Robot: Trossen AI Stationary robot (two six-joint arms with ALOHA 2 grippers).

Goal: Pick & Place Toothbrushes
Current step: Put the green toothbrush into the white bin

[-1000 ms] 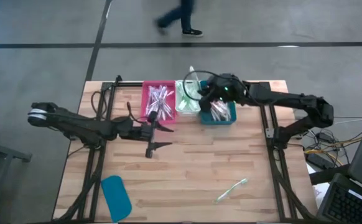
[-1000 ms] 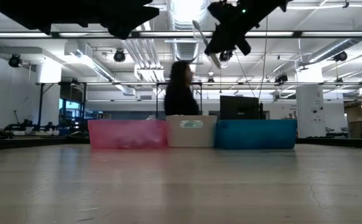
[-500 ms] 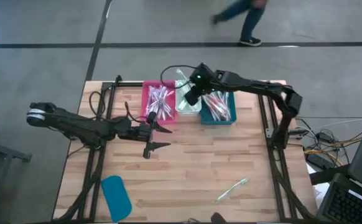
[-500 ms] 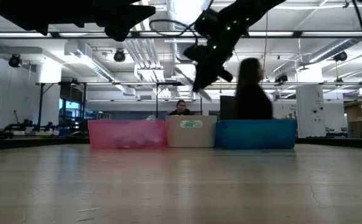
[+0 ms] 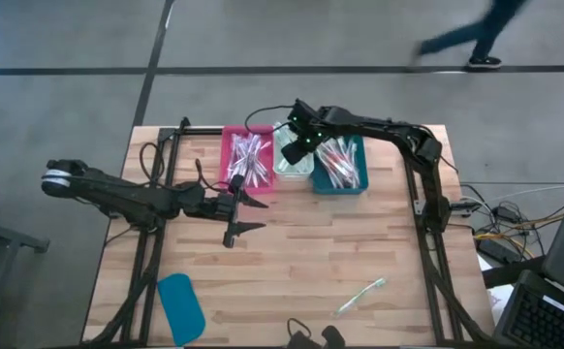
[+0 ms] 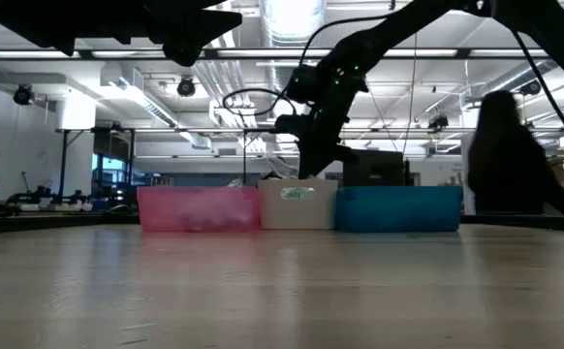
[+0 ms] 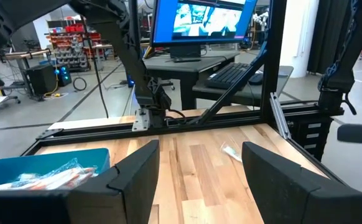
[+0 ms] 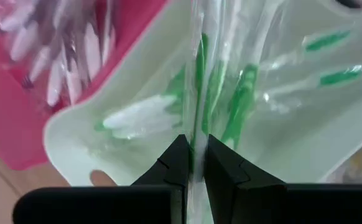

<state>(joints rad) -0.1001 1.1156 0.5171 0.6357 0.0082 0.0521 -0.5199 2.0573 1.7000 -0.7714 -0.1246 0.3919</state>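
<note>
**benchwatcher:** Going left to right: the left end effector [image 5: 235,215] is parked over the bench [image 5: 292,271] just in front of the pink bin [image 5: 247,159], fingers spread wide with nothing between them. Looks like it's just waiting. There's a flat teal lid [image 5: 180,307] near the front left corner, not part of the job as far as I can tell.

**sortbot_fan:** And the right one?

**benchwatcher:** The right end effector [image 5: 297,147] is over the whitish middle bin [image 5: 290,167], pinched nearly closed on a green-accented toothbrush in a clear wrapper [image 8: 196,112]. The wrist view shows it lying across the fingertips over that bin, right above the other green ones [image 8: 243,99].

**sortbot_fan:** So it's the drop-off step?

**benchwatcher:** That's my read. Pink ones sit in the pink bin, orange-red ones in the teal bin [image 5: 340,167], so green goes in the middle. Next it just needs to let the fingers part while it's inside the bin walls. The wrapper could cling to a finger, I'd guess.

**sortbot_fan:** Anything left after?

**benchwatcher:** One stray toothbrush [image 5: 360,296] lies on the bench near the front right, well apart from the bins. Probably next.
</note>
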